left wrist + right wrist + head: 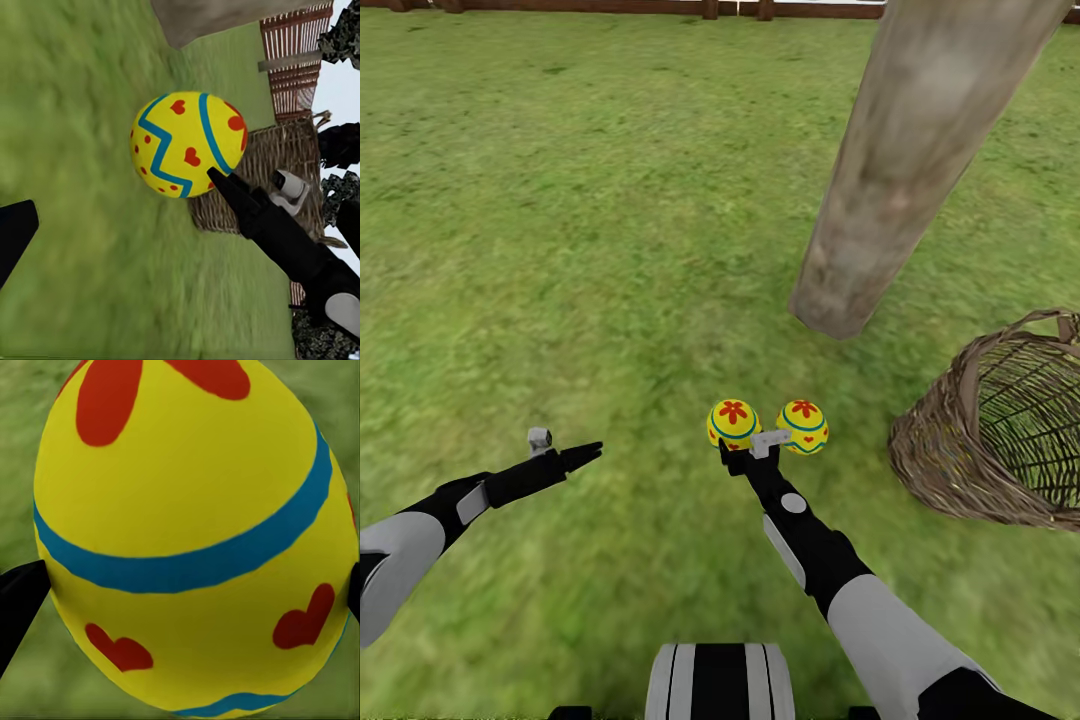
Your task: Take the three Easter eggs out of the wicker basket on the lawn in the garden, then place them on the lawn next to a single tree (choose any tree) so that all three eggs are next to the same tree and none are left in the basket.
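Note:
Two yellow Easter eggs lie on the lawn (560, 250) just in front of the tree (900, 170) trunk: one with a red flower (733, 424), one with a red heart (803, 426). My right gripper (738, 447) is open, its fingers on either side of the flower egg (187, 532). In the left wrist view that egg (187, 142) sits at the tip of a right finger (229, 191). My left gripper (592, 452) hovers open and empty over the grass to the left. The wicker basket (960, 450) stands upright at the right, its inside only partly visible.
The thick trunk rises just behind the eggs. A brown slat fence (560, 5) runs along the far edge of the grass. Wide open lawn stretches to the left and ahead. The robot's base (720, 685) sits at the bottom of the head view.

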